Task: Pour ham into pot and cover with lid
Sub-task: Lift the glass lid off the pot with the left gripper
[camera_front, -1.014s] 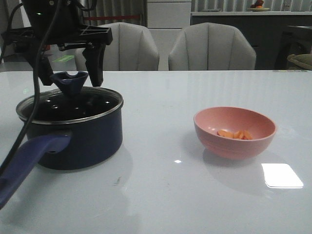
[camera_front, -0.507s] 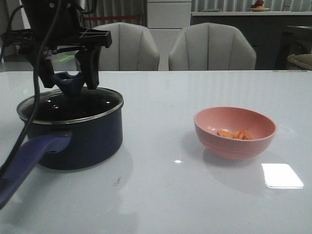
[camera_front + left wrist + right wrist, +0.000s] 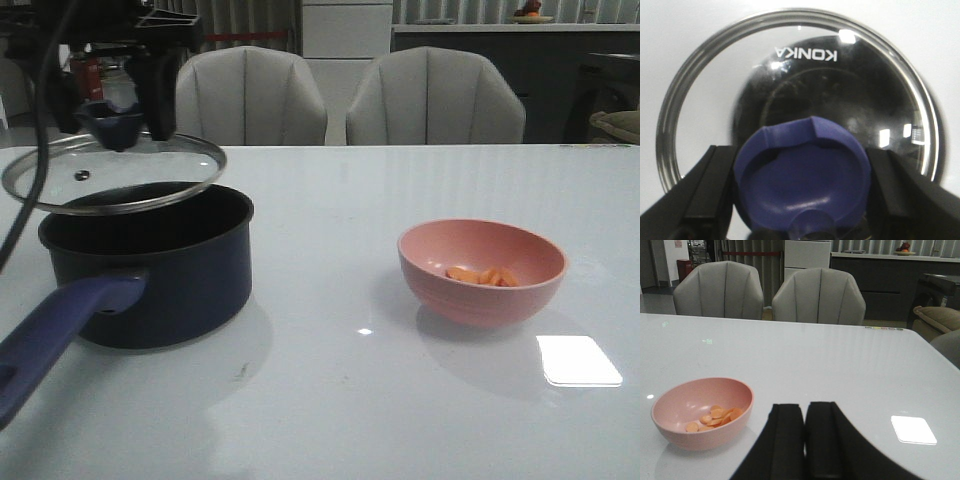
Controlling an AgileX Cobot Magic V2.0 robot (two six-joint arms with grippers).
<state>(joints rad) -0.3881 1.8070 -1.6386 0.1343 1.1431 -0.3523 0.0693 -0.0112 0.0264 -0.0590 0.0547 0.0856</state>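
Left gripper (image 3: 128,100) clamped on the blue knob of the lid (image 3: 115,172), fingers (image 3: 705,195) pressed against both sides of the knob. Lid held above the pot (image 3: 150,265), offset toward the left and far side, clear of the dark rim in the front view. Pot at the left of the table (image 3: 420,400), long handle pointing toward the near left corner. Ham (image 3: 482,275) lying as small orange slices in the pink bowl (image 3: 480,270), to the right of the pot and well apart from it. Right gripper (image 3: 805,440) pressed shut and empty, held still well above table height, away from the bowl on its right side.

Judged step in hand: carrying the lid away so the pot stands open for pouring. Best done with the grip kept firm on the knob, the lid level, and the travel leftward or farther back, away from the bowl's path. Worth setting it down flat on bare table, within easy reach for covering later. Risk: glass swinging and clipping the pot's rim.
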